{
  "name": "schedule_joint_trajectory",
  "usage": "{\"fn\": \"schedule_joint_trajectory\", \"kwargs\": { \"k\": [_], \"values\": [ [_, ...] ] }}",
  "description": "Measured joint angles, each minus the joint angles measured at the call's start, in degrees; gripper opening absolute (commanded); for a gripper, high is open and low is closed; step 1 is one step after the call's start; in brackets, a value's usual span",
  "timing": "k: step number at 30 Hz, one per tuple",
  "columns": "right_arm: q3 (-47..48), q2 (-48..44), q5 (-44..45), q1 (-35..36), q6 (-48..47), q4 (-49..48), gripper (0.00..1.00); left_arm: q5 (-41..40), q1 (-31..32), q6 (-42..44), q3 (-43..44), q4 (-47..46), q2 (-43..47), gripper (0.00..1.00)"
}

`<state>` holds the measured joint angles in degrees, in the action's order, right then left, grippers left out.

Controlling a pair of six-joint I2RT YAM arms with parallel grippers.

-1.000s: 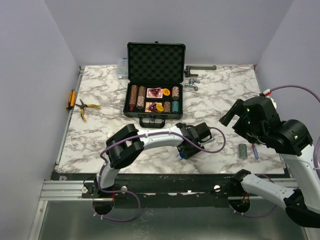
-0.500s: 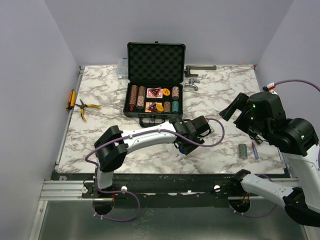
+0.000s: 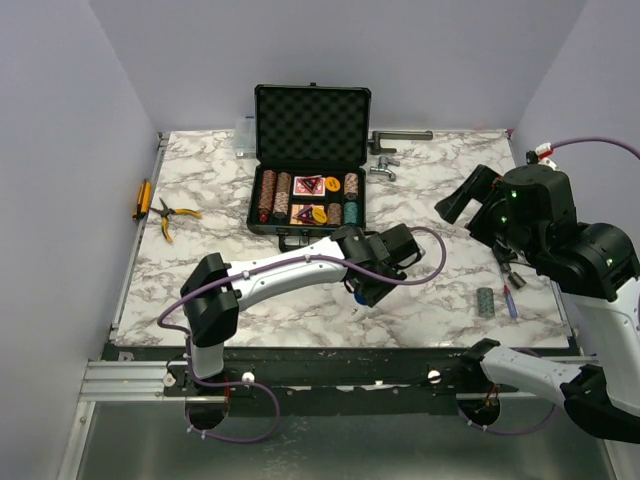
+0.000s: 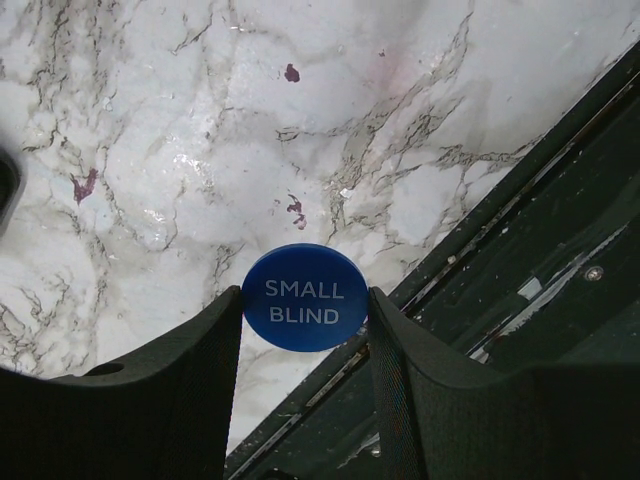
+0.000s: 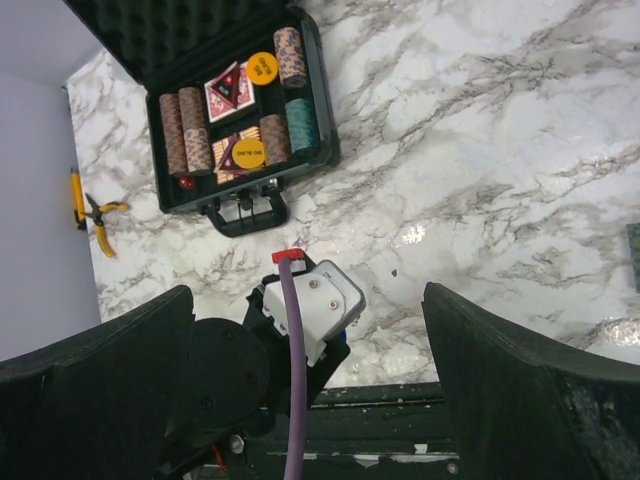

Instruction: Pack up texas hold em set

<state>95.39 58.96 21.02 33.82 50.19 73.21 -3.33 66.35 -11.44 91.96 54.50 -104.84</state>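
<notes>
One blue disc (image 4: 305, 297) in grip of half-spread left claw (image 4: 305, 303)

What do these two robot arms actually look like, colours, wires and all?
Both are built alike: the left arm and right arm have slim white links between chunky black joints. The left gripper and right gripper are black, each with two broad matte fingers. A purple cable loops loosely along each arm. No lettering shows on them.
</notes>
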Motion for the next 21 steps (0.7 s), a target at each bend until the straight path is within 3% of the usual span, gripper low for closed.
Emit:
{"fn": "schedule_joint_trajectory", "kwargs": {
  "k": [21],
  "values": [
    [-1.42, 2.97, 3.82, 0.00, -3.32, -9.16, 1.00, -0.83, -5.46, -0.33, 2.29, 5.03, 2.62, 0.35]
  ]
}}
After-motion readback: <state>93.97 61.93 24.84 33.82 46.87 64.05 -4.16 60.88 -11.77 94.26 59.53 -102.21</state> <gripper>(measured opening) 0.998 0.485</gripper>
